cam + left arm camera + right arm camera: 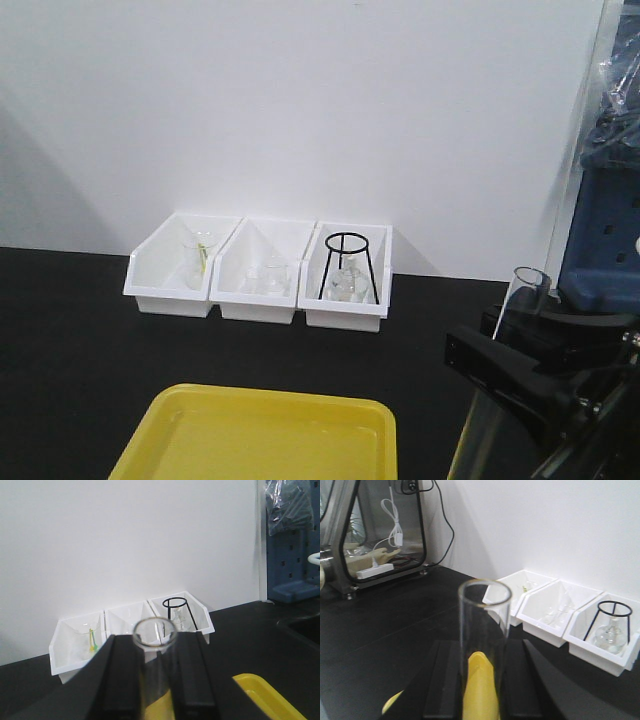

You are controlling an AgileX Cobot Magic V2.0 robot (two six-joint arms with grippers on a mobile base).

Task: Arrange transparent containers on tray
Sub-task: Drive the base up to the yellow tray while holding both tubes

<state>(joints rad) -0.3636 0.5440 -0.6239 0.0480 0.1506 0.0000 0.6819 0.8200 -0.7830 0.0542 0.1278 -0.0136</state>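
Each gripper is shut on a clear test tube. In the left wrist view, the left gripper [156, 652] clamps a tube [156, 672] whose round rim stands just past the black fingers [125, 680]. In the right wrist view, the right gripper [482, 667] clamps another tube [485, 620] that rises upright well above the fingers. From the front, the right gripper [497, 368] and its tube [522, 298] are at the lower right, beside the yellow tray [190, 440]. The tray [262, 697] lies below both grippers and holds nothing I can see. The left gripper is outside the front view.
Three white slant-fronted bins [258, 268] stand in a row against the white wall, holding glassware; the right one has a black wire stand [349, 262]. A blue pegboard unit [605, 230] is at the right. A glass-fronted cabinet [380, 530] stands at the far left.
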